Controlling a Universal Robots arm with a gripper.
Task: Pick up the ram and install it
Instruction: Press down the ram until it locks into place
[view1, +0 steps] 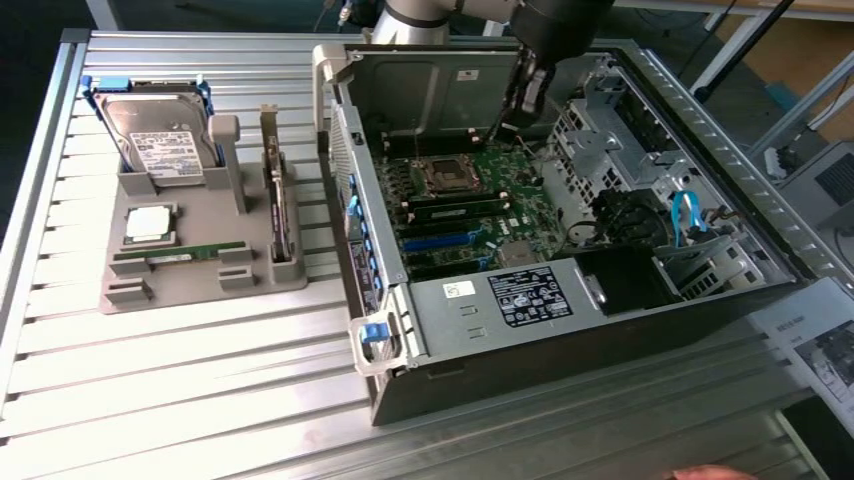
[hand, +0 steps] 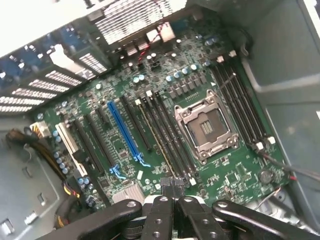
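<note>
On the near part of the slatted metal worktop (view1: 200, 380) nothing but bare slats lies in front of the grey holder (view1: 200, 285) at the exterior view's left. In the holder's front slot the ram (view1: 178, 255) lies flat and lengthwise, a thin green stick seated between two grey posts. Just behind it sits the square silver processor (view1: 148, 224), and behind that a hard drive (view1: 163, 140) stands tilted in blue rails. A dark card (view1: 278, 205) stands on edge along the holder's right side.

Just beside the holder, toward the exterior view's right, stands the open computer case (view1: 561, 330), its side removed. Inside, the green motherboard (hand: 150, 125) shows an empty CPU socket (hand: 206, 125), long black memory slots (hand: 167, 132) next to it, and a blue slot (hand: 124, 130) further along.

The gripper (hand: 172, 192) hangs over the motherboard's edge, well apart from the ram. Its black fingers (hand: 161, 210) are pressed together, closed on nothing. In the exterior view the arm (view1: 554, 40) reaches down into the far end of the case.
</note>
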